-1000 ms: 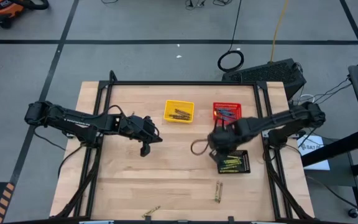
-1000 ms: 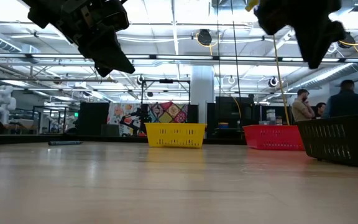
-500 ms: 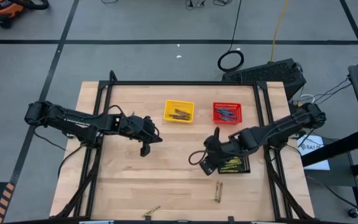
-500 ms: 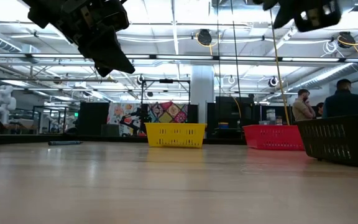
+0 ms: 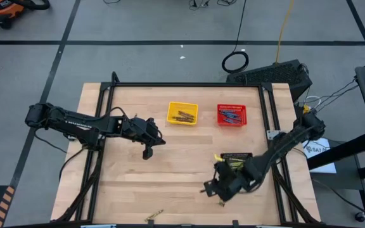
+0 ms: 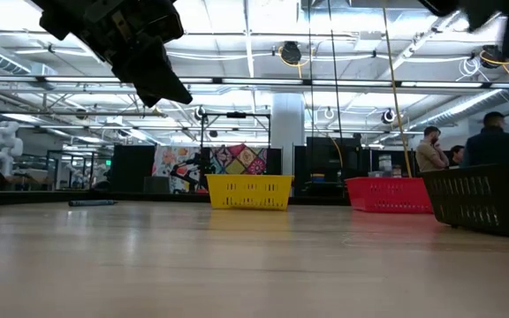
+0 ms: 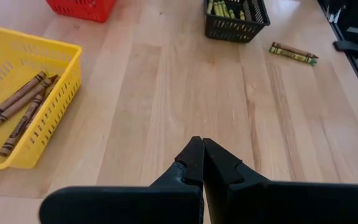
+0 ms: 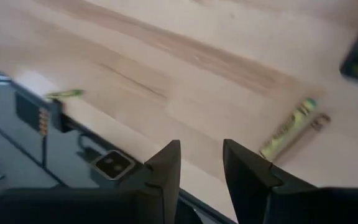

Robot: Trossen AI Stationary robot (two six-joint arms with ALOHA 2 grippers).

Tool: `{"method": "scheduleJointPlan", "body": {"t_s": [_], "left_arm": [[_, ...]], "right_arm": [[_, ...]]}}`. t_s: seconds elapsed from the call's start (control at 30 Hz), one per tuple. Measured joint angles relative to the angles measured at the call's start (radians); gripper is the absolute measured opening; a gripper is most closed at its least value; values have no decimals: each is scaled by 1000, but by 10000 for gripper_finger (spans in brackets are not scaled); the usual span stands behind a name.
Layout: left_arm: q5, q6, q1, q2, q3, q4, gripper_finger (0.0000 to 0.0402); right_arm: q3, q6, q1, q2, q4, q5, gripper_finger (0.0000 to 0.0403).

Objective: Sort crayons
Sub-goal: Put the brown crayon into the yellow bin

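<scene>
Two loose crayons, one yellow-olive (image 8: 289, 128) and one brown (image 8: 314, 124), lie side by side on the table near its near edge; they also show in the left wrist view (image 7: 293, 53). Another yellow-olive crayon (image 5: 154, 216) lies at the near edge. My right gripper (image 5: 210, 188) is open and empty, just left of the pair; its fingers show in its own wrist view (image 8: 201, 154). My left gripper (image 7: 202, 145) is shut and empty above the table's left middle (image 5: 148, 152). Brown crayons (image 7: 18, 111) lie in the yellow basket, yellow-olive ones (image 7: 227, 10) in the black basket.
The yellow basket (image 5: 182, 114) and the red basket (image 5: 232, 115) stand at the far middle. The black basket (image 5: 236, 161) stands on the right, partly under my right arm. The table's near edge (image 8: 104, 127) is close to my right gripper. People stand in the room behind (image 6: 489, 141).
My right gripper has gone from beside the black basket toward the table's near edge, ending just left of the two loose crayons. In the low view it has moved up into the picture's top right corner.
</scene>
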Motion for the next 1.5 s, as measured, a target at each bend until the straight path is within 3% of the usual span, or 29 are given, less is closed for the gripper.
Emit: {"method": "scheduleJointPlan", "body": {"t_s": [0.6,0.87,1.5], "left_arm": [[0,-5,0,0,0,5,0],[0,-6,0,0,0,5,0],[0,-6,0,0,0,5,0]], "right_arm": [[0,201,109,142,-149,-38,105],[0,227,114,203,-171,-104,105],[0,229,113,251,-172,-103,105]]}}
